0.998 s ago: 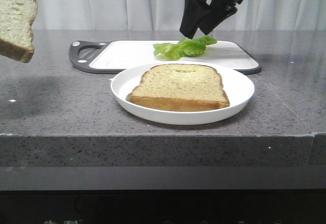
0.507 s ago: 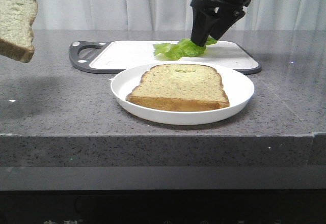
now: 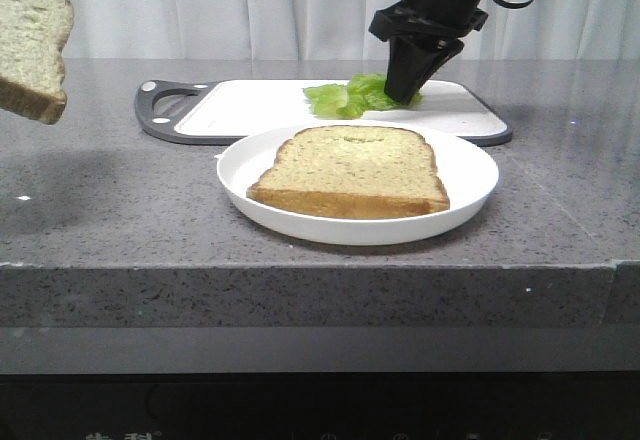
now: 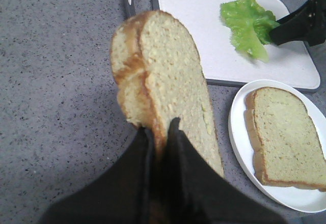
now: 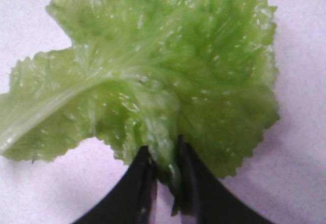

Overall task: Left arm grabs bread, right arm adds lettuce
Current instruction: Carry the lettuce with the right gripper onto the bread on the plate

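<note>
We judge the bread half done: our left gripper (image 4: 162,132) clamps the thick speckled bread (image 4: 163,86) by its golden crust, aloft, well left of the white plate (image 3: 470,195). Our right gripper (image 5: 164,158) pinches the ruffled, glossy lettuce (image 5: 147,76), lying on the cutting board (image 3: 250,105) behind the plate. Lifting it onto the plated slice (image 3: 352,170) remains.

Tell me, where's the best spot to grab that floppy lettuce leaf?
Probably its edge, from above. The lettuce lies flat on the cutting board, so only a raised ruffle offers purchase. The right claw pinches such a fold at the rim.
</note>
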`<state>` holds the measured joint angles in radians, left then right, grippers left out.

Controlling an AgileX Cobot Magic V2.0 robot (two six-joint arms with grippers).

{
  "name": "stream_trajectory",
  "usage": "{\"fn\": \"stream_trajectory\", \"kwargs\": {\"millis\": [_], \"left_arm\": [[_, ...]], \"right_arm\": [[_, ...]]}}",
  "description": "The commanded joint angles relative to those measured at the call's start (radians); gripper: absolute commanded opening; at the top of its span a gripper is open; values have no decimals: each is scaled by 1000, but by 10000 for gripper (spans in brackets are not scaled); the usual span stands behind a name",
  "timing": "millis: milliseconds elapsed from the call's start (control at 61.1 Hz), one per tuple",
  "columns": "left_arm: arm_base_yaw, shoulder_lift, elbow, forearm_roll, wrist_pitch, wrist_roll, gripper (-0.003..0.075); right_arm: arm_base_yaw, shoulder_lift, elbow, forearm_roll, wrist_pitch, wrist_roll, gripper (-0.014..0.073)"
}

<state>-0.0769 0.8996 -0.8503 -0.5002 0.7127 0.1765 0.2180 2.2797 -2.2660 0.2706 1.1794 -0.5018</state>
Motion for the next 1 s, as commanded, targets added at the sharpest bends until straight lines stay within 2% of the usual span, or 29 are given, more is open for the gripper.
{"fn": "stream_trajectory", "kwargs": {"millis": [0,33,523,736,834,981], "left_arm": [[3,-13,-27,-27,-69,2,-19],[3,-13,-27,-27,-69,2,-19],[3,-13,-27,-27,-69,2,-19],[3,-13,-27,-27,-69,2,-19],[3,-13,-27,-27,-69,2,-19],[3,-13,-27,-27,-69,2,-19]], "right_arm": [[0,-69,-33,12,-19,0,-46],[0,-69,-36,12,-12,0,-71],[-2,-193,-125,11,155,73,-60],[-2,-273,-117,12,155,135,-60],[1,-327,-67,13,155,188,-60],[42,-448,114,3,138,187,-60]]}}
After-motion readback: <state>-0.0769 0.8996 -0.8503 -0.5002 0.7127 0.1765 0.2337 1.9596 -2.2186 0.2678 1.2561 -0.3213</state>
